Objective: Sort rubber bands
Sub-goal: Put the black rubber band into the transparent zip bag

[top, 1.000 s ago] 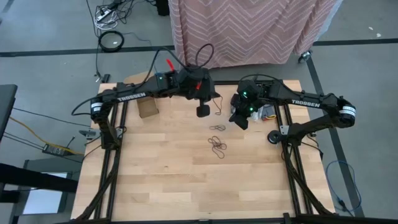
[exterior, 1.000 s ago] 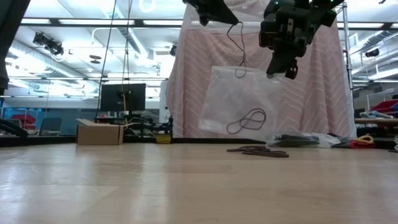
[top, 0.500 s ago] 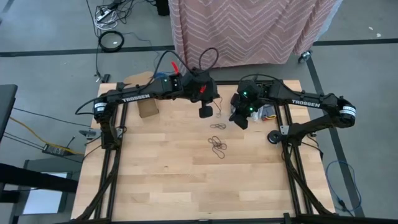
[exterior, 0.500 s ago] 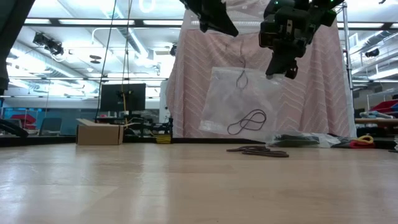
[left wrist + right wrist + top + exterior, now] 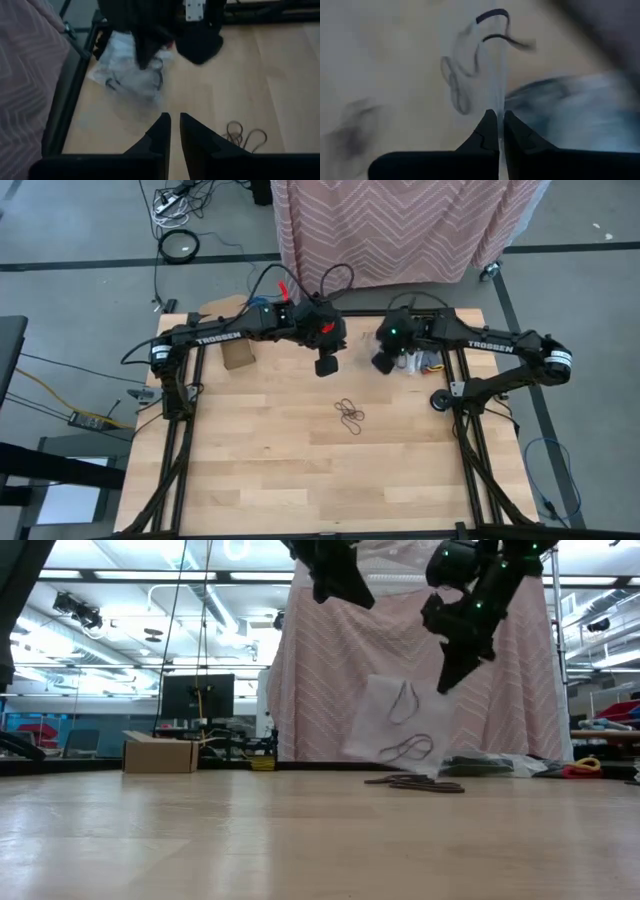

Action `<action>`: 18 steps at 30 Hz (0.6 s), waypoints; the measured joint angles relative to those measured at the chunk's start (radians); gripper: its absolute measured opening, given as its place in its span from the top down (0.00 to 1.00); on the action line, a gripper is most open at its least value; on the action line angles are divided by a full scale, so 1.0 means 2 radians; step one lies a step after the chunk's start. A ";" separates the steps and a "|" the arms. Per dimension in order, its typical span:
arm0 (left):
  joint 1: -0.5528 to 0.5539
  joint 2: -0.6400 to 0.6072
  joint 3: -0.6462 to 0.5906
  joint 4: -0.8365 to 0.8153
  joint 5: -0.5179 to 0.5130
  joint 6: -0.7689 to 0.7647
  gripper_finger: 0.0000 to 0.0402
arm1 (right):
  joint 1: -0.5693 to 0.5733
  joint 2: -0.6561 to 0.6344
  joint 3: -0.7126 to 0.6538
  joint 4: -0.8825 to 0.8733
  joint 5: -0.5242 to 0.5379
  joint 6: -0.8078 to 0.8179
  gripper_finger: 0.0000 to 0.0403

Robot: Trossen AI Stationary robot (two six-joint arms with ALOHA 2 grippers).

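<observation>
rubber bands (image 5: pixel 349 412) loose heap, long axis seemingly front-back.

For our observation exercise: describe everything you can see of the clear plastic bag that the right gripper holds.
The clear plastic bag is thin, crinkly and see-through. It hangs off the table, tilted, pinched at its upper edge by the shut right gripper, near the table's far right side. Inside it lie a few dark rubber bands: one loop higher up, a longer one lower down. More rubber bands lie loose on the wooden table nearby.
</observation>
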 joint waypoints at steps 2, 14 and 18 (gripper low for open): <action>0.000 0.000 0.000 -0.008 0.000 0.000 0.88 | -0.012 0.000 0.008 0.000 -0.054 -0.036 1.00; 0.000 0.000 -0.033 -0.016 0.004 -0.011 0.88 | -0.023 -0.001 0.011 -0.057 -0.031 -0.017 1.00; -0.001 0.000 -0.090 0.015 0.063 -0.051 0.88 | -0.030 -0.001 0.011 -0.040 -0.067 -0.006 1.00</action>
